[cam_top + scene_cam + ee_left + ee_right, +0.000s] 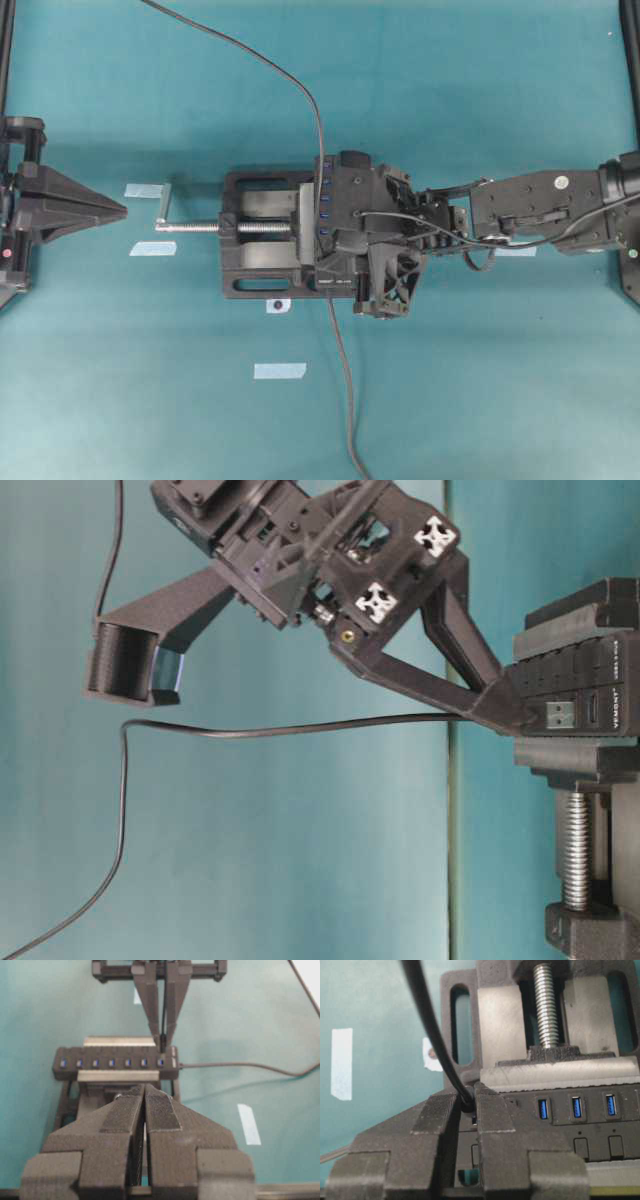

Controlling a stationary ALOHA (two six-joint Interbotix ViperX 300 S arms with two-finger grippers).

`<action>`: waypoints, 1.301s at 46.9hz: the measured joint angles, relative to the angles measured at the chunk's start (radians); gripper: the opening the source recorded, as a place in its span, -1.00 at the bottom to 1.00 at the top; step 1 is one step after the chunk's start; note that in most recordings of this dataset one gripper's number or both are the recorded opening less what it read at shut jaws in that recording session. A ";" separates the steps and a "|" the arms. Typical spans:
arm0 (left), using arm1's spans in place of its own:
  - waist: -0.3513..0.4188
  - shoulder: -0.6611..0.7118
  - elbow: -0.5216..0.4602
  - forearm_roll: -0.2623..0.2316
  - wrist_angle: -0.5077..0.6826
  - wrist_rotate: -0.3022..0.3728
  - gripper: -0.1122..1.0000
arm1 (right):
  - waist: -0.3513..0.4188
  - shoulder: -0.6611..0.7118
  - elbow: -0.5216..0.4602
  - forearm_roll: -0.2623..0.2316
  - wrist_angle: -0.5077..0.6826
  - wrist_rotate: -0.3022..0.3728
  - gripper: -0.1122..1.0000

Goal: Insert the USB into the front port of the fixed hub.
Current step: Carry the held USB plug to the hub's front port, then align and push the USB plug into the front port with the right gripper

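The fixed hub (324, 215), a black bar with a row of blue ports (575, 1107), is clamped in the vise. My right gripper (467, 1105) is shut on the USB (467, 1101), the small black plug pinched at its fingertips. It holds the plug over the port at the hub's (585, 660) lettered end. How far the plug sits in that port I cannot tell. The thin dark cable (425, 1020) rises from the plug. From the left wrist view the right fingers (150, 1015) come down onto the hub's (115, 1062) right end. My left gripper (118, 208) is shut and empty, far left of the vise.
The black vise (262, 282) stands mid-table, its silver screw handle (165, 205) pointing left. The hub's own cable (345, 380) runs toward the near edge. Pale tape strips (280, 370) lie on the teal mat. Black frame posts stand at the table's sides.
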State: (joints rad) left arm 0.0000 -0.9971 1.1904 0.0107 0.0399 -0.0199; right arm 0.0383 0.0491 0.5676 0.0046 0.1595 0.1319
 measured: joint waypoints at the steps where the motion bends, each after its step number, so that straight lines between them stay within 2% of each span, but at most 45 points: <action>1: 0.000 -0.002 0.000 0.000 -0.002 0.000 -0.80 | 0.000 0.002 0.000 0.000 0.000 0.000 -0.71; 61: 0.000 -0.012 0.005 0.000 0.000 0.000 -0.80 | -0.006 0.020 0.000 0.000 0.000 0.000 -0.71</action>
State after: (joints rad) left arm 0.0000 -1.0094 1.1950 0.0107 0.0399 -0.0199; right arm 0.0322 0.0690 0.5676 0.0046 0.1595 0.1319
